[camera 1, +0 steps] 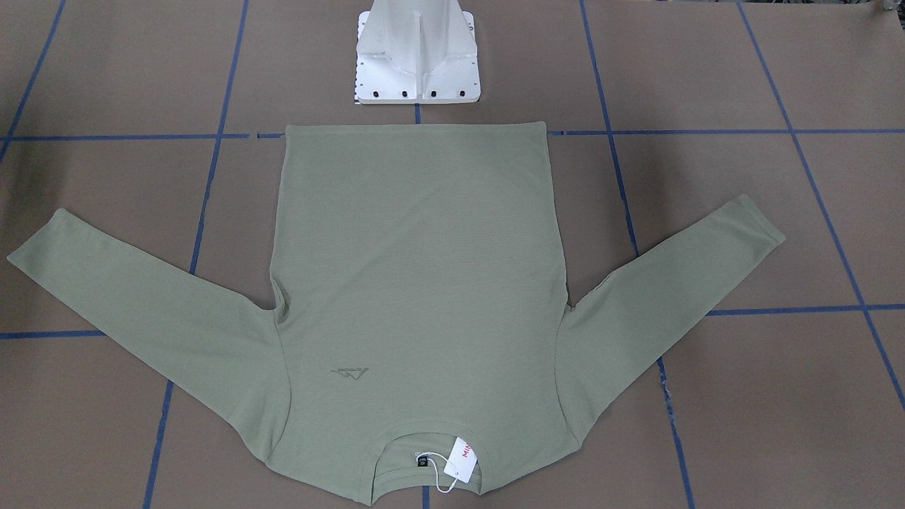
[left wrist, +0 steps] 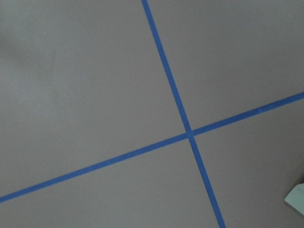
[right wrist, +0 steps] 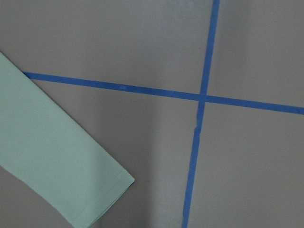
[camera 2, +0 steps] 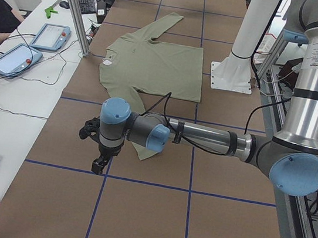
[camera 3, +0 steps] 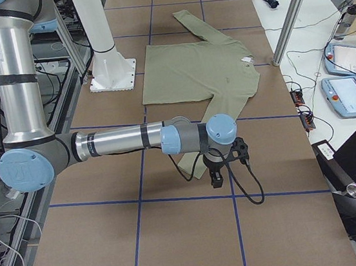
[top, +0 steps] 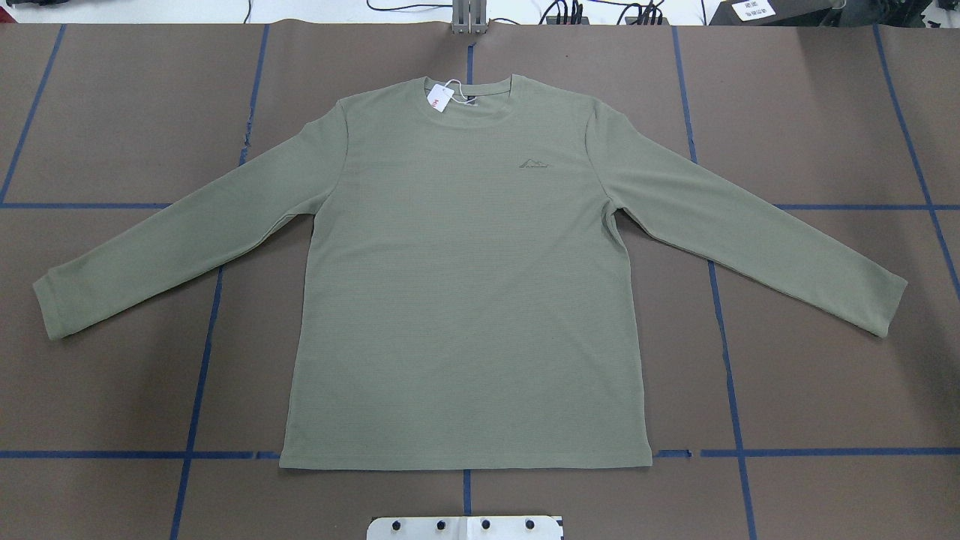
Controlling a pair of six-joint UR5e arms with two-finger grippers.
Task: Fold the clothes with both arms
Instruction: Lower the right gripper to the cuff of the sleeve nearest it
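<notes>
A green long-sleeved shirt (top: 465,285) lies flat and face up in the middle of a brown worktop (top: 112,112) marked with blue tape lines (top: 202,360). Nothing is folded yet. The spread sleeves look meant to give each arm its own side to lift.

On the robot's left, the left arm (camera 2: 203,138) reaches out low over the worktop. The left end effector (camera 2: 98,168) points down just beyond the left cuff (top: 60,304). No cloth hangs from it, but this side view does not show how far its fingers are parted. Its wrist camera shows bare worktop, a tape crossing and a sliver of pale cloth in one corner.

In the middle, the shirt's body is smooth, with the collar away from the robot. The hem lies near the white pedestal (top: 465,527) without touching it. A small logo (top: 532,163) sits on the chest. A white hang tag (top: 439,96) lies loose at the collar and could slip into a fold.

On the robot's right, the right arm (camera 3: 120,141) mirrors that pose. The right end effector (camera 3: 216,181) hangs above the worktop by the right cuff (top: 881,304), which its wrist camera shows lying flat beside a tape crossing. Its opening cannot be told either.

Past the collar edge, a side table (camera 2: 8,98) carries tablets (camera 2: 51,36) and cables, well apart from the shirt.
</notes>
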